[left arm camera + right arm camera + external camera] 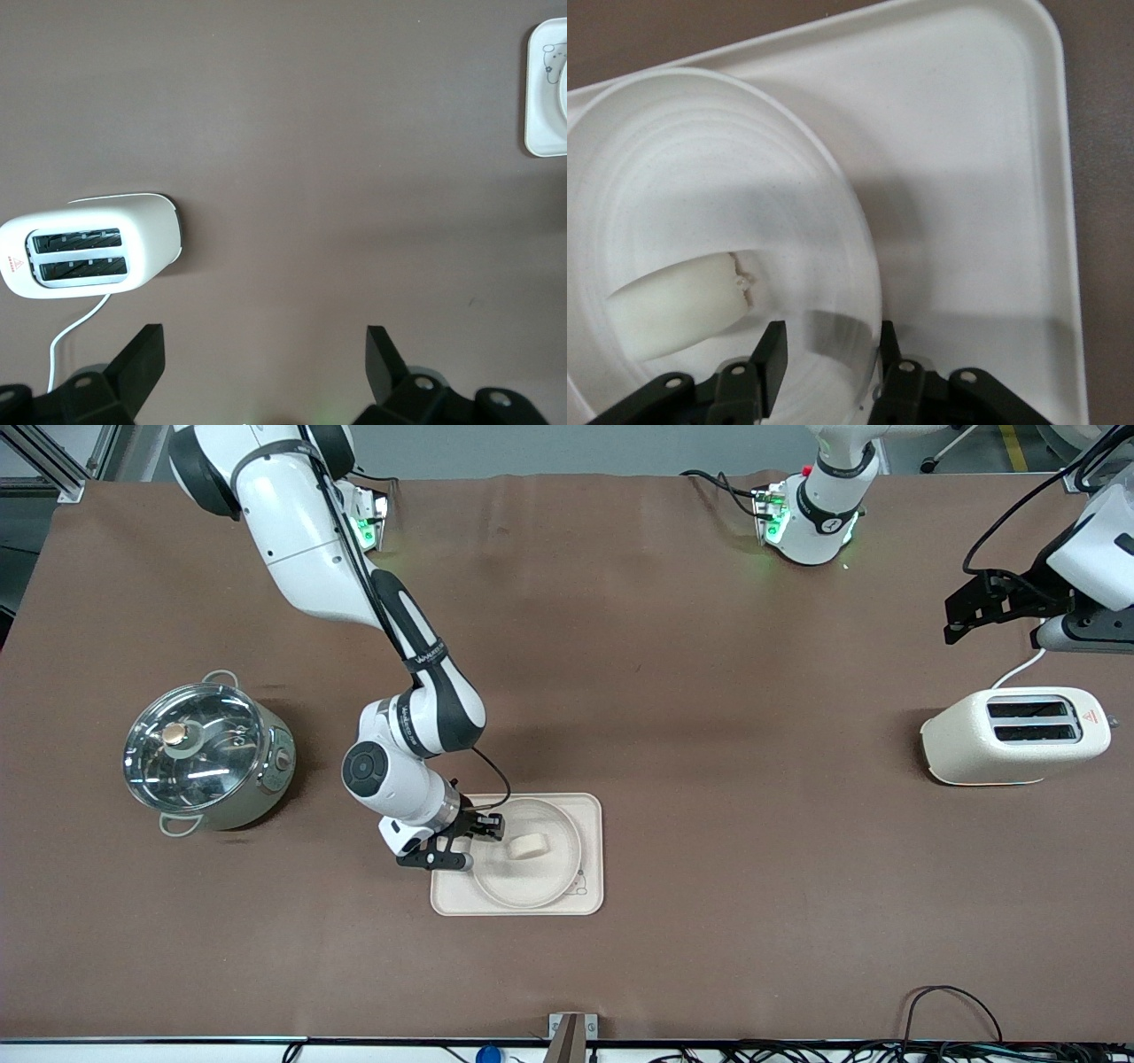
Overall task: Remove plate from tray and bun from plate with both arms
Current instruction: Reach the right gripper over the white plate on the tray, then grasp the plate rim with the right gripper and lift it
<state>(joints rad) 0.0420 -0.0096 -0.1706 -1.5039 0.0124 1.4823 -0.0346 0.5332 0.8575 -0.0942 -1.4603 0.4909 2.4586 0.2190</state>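
Plate [526, 854] sits on cream tray [592, 811], roughly mid-table and toward the front camera. Fills most of tray, w/ rabbit drawing peeking out at 1 corner by plate rim.

Bun [528, 845] lies inside plate, about centre, on its side; in right wrist view bun [678, 305] rests on plate floor [700, 177], torn or rough patch visible at 1 end.

Right gripper [471, 843] down low at plate edge on the side toward pot. Fingers [772, 352] a little apart, straddling plate rim: 1 finger inside the dish, 1 outside over tray [966, 177]. Not touching bun, though bun lies just beside inner finger. Can't tell whether pads actually press the rim.

Left gripper [988, 607] up in air near left arm's end of table, over bare tablecloth beside toaster [1014, 735]. Arm waits. Left wrist view: fingers [142, 359] spread wide, nothing between them; toaster [89, 248] w/ 2 slots and white cord below, tray corner [542, 97] well apart from it.

Pot w/ glass lid [205, 751] stands toward right arm's end of table, well apart from tray.
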